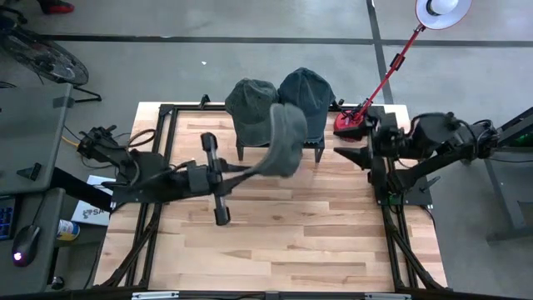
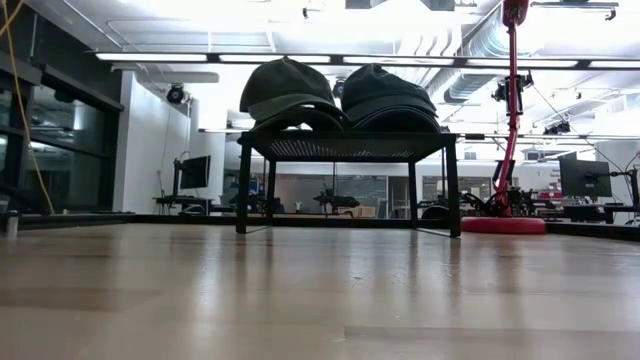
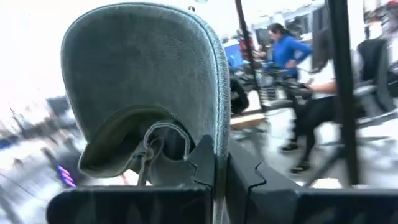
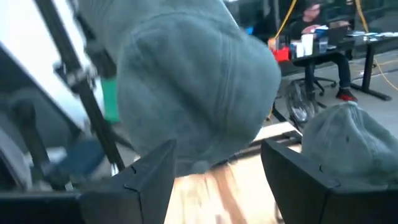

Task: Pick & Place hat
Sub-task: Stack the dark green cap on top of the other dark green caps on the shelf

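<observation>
Left pincer [image 1: 250, 169] pinches a grey-green hat [image 1: 286, 140] by its edge, held above the desk [image 1: 291, 233] at frame centre, just in front of the black rack [image 1: 283, 148]. Two hats already sit on the rack. Right pincer [image 1: 360, 155], spread and empty, waits at right. Judged: pick done, placing remains.

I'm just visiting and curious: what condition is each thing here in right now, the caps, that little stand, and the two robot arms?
Grey cap: held up off the table, clamped in the left end effector.
Green cap: resting on the stand, left side.
Blue cap: resting on the stand, right side.
Stand: upright on its legs.
Left end effector: shut on the grey cap.
Right end effector: open, empty, waiting beside the stand.
</observation>
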Controlling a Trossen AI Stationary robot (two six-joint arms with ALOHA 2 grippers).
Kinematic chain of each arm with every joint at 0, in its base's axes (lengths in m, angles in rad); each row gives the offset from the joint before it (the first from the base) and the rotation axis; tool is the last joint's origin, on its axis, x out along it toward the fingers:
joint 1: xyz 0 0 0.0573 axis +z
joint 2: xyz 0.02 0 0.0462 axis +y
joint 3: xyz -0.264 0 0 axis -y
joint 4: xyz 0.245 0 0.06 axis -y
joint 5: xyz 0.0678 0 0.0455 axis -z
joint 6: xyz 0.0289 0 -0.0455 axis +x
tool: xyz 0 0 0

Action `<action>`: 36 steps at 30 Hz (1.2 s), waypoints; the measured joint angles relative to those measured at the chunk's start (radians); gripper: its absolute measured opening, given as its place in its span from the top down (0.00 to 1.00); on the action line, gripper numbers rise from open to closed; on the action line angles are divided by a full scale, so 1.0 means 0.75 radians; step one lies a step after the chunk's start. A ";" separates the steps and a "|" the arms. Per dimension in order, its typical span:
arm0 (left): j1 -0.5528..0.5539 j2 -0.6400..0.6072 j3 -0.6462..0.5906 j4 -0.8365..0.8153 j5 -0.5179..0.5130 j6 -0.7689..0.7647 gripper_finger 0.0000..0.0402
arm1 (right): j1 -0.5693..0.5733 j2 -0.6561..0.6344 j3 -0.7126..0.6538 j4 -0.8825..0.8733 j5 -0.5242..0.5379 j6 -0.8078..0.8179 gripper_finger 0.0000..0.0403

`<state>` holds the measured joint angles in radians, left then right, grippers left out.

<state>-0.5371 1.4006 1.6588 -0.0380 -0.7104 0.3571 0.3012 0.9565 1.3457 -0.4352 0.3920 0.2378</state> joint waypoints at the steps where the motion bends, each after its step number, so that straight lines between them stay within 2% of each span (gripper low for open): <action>1: 0.000 0.000 0.000 0.042 -0.010 0.087 0.99 | 0.000 0.000 0.000 0.026 0.015 0.033 0.44; 6: 0.000 -0.001 0.000 0.251 0.031 0.404 0.99 | -0.001 0.010 0.000 0.116 0.065 0.101 0.44; 13: 0.000 -0.001 0.000 0.308 0.062 0.535 0.99 | -0.054 0.083 0.000 0.275 0.088 0.068 0.41; 17: 0.001 -0.001 0.000 0.307 0.069 0.542 0.99 | -0.136 0.140 0.000 0.438 -0.097 0.067 0.35; 21: 0.000 0.000 -0.001 0.325 0.073 0.599 0.99 | -0.224 0.192 0.000 0.492 -0.288 0.148 0.27; 28: 0.000 -0.001 -0.001 0.374 0.101 0.678 0.99 | -0.288 0.263 0.000 0.637 -0.462 0.198 0.19; 36: 0.001 -0.001 -0.001 0.376 0.101 0.681 0.99 | -0.289 0.281 0.000 0.721 -0.567 0.185 0.21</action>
<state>-0.5363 1.4002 1.6585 0.2443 -0.6347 0.8677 0.0841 1.1671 1.3457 0.1055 -0.0336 0.3763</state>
